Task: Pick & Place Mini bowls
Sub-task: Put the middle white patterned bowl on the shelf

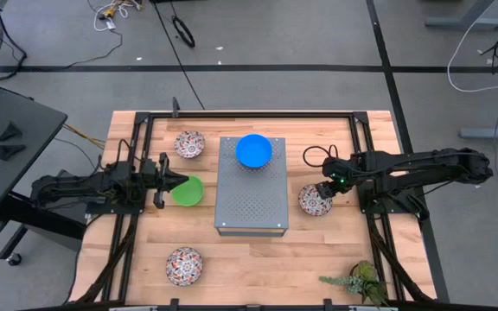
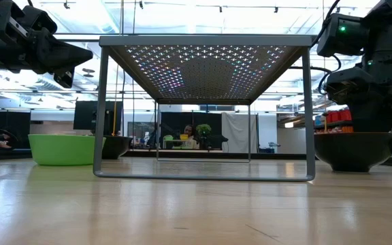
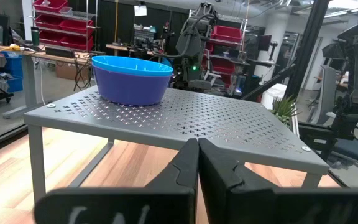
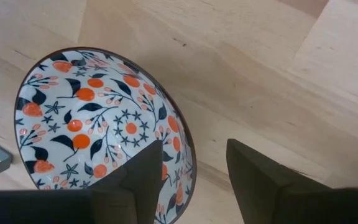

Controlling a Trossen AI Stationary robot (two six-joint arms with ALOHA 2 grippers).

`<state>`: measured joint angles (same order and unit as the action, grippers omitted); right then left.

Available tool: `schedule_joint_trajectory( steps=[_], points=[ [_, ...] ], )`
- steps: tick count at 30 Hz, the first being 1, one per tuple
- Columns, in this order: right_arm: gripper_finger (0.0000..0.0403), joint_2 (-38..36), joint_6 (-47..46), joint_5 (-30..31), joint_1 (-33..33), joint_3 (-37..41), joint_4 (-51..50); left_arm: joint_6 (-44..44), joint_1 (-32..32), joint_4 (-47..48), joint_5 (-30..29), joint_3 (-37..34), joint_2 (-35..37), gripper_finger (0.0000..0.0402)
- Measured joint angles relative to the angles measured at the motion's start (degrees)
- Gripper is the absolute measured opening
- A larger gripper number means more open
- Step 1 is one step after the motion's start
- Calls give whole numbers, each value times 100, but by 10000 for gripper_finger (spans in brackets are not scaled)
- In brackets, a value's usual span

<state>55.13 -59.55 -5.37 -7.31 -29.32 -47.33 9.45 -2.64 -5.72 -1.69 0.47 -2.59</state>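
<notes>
A bright blue bowl (image 1: pixel 254 150) (image 3: pixel 132 79) stands on top of the grey perforated box (image 1: pixel 251 199). The green bowl (image 1: pixel 188 192) (image 2: pixel 65 149) rests on the table left of the box. Three floral bowls sit on the table: far left (image 1: pixel 189 144), near left (image 1: pixel 184 266) and right of the box (image 1: pixel 315 201) (image 4: pixel 98 118). My left gripper (image 1: pixel 173 180) (image 3: pixel 197 168) is shut, raised above the green bowl's left edge and pointing at the box. My right gripper (image 1: pixel 326 187) (image 4: pixel 194 180) is open and points down over the right floral bowl, one finger (image 4: pixel 138 180) inside its rim and one (image 4: pixel 263 180) outside. No navy bowl is in view.
The box stands on thin legs (image 2: pixel 99 109) mid-table with open space beneath. A small potted plant (image 1: pixel 359 279) sits at the near right corner. A black frame (image 1: pixel 249 113) borders the wooden table. Bare wood lies near the box's front edge.
</notes>
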Motion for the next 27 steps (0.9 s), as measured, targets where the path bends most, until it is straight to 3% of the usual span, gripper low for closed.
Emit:
schedule_joint_trajectory(
  steps=[16, 27],
  points=[
    [173, 0, -149, -24, 0, 0, 0, 0, -2, 0, 1, 0, 0, 14],
    [115, 2, -149, -85, 0, 0, 2, 0, -1, 0, -1, 0, -2, 14]
  ],
)
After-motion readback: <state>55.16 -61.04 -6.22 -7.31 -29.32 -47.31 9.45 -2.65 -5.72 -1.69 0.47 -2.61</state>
